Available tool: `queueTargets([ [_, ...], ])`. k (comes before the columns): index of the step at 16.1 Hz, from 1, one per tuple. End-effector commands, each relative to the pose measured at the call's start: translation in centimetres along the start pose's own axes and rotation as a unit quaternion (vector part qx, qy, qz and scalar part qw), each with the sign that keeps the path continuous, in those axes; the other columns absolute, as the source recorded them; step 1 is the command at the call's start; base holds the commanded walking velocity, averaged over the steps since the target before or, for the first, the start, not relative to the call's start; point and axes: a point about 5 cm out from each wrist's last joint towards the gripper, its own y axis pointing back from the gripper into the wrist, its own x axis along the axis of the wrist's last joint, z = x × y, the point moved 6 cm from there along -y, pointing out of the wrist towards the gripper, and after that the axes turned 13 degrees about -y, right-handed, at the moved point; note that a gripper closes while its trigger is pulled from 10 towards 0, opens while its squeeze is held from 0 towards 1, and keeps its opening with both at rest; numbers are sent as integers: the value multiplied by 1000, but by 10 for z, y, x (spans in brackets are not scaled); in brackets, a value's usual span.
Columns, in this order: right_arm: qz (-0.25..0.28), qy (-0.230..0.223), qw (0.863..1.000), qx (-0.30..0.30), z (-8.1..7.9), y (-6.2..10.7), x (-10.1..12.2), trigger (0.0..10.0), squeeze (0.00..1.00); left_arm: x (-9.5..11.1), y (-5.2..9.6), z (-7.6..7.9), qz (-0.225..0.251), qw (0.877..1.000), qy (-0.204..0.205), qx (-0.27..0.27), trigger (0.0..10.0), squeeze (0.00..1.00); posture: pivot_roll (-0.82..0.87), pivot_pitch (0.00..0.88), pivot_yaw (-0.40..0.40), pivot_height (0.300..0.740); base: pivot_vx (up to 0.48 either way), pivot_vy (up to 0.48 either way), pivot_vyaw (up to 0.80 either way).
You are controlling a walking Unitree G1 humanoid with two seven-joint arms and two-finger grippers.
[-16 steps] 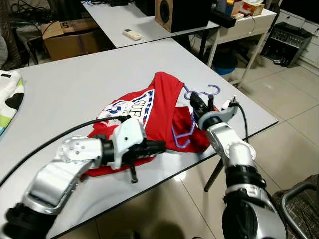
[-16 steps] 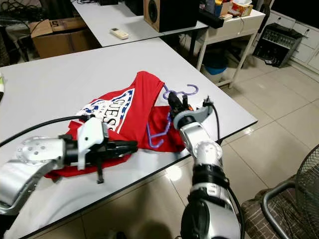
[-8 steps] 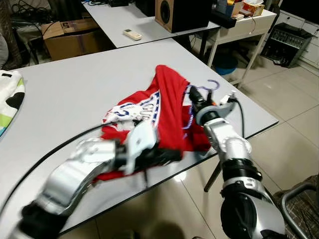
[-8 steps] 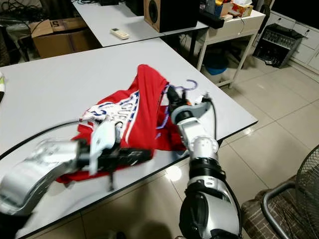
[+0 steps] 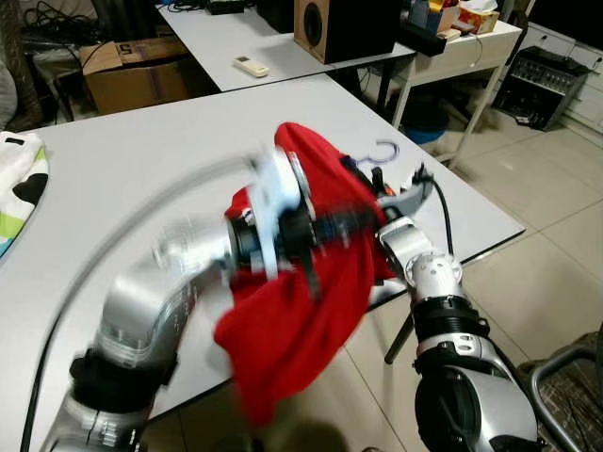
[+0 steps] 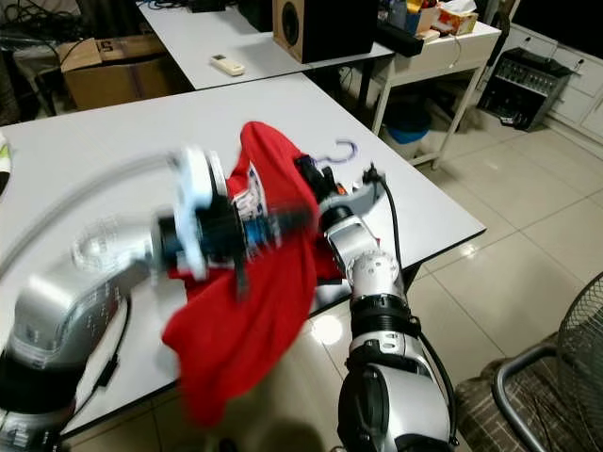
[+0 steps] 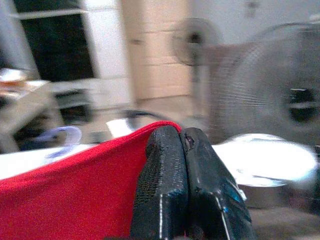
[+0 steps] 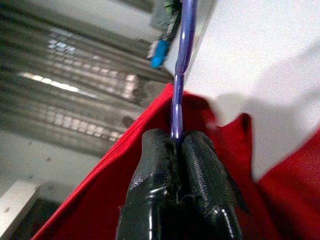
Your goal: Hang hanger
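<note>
- Left eye view: left arm raised over the white table (image 5: 122, 169), heavily motion-blurred
- left gripper (image 7: 186, 139) clenched on the edge of the red shirt (image 5: 292, 330), fingers (image 7: 162, 185) pressed together with cloth pinched between them
- shirt lifted off the table, bulk hangs down past the front table edge; part of a white and blue print shows near the left wrist in the right eye view
- right gripper (image 8: 178, 142) clamped on the thin purple hanger (image 5: 379, 155) wire, fingers tight either side of it, red cloth all around the fingers
- hanger hook pokes up above the shirt's top right, over the table near the right edge; rest of the hanger seems to be inside the shirt, hard to tell with the blur
- right arm reaches up from the front table edge, gripper at the shirt's collar area
- behind: second table with a speaker (image 5: 330, 24) and a remote (image 5: 250, 64), cardboard box (image 5: 132, 71) on the floor at left
- patterned cloth (image 5: 21, 179) at the far left table edge, well apart from the shirt
- tiled floor at right
</note>
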Motion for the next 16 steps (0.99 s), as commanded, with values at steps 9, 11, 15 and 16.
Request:
queueTargets([
  [9,-43,28,998,27,-2,38,-3,10000,0,-26,30,-27,-95,995,-25,27,10000,0,-8,0,-20,740,0,0,0],
  [11,-37,32,998,26,-2,38,0,10000,0,-38,33,-28,-125,991,-18,40,10000,1000,-1,0,-28,740,0,0,0],
  [15,-18,38,999,-2,6,41,10,10000,0,-51,53,-20,-154,987,6,39,10000,1000,0,0,-28,740,0,0,0],
  [16,-13,35,999,-3,7,45,14,10000,0,-57,62,-10,-164,986,26,32,10000,1000,0,0,-23,740,0,0,0],
])
